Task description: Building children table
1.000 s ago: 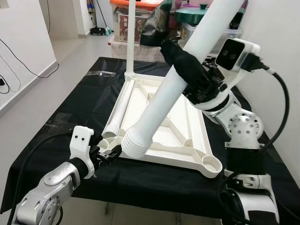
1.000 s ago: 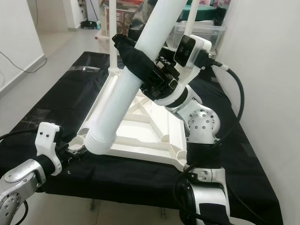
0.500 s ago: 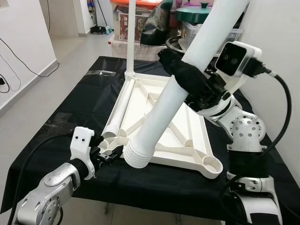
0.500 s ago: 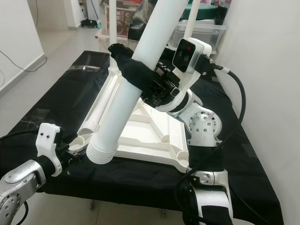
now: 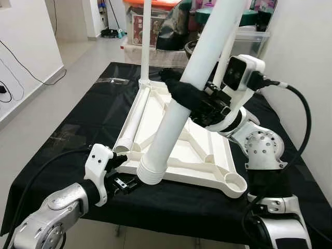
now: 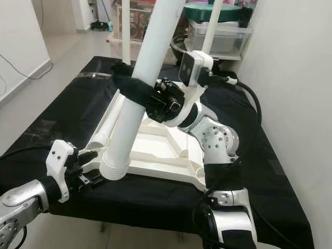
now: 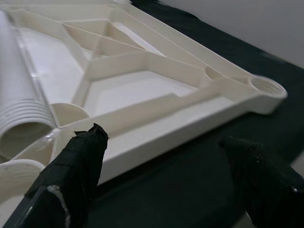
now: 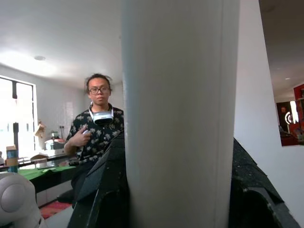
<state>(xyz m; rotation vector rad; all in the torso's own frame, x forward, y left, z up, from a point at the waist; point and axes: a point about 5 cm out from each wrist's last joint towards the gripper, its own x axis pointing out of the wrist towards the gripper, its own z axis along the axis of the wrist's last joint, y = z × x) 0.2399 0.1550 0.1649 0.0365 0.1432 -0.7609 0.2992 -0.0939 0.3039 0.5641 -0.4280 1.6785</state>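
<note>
The right claw [image 5: 179, 91] stays clenched round the long white plastic table leg [image 5: 174, 122], now swung steeper, its ribbed end nearer the upturned white plastic tabletop's [image 5: 179, 155] corner socket; beside it, the left claw [image 5: 124, 182] hovers released

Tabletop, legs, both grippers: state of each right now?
Tabletop: upside down on the black cloth, ribs up.
Held leg: tilted, threaded end above the near-left corner, not seated.
Far leg: upright in its socket.
Loose leg: lying inside the tabletop.
Right gripper: clamped on held leg.
Left gripper: open, holding nothing.
</note>
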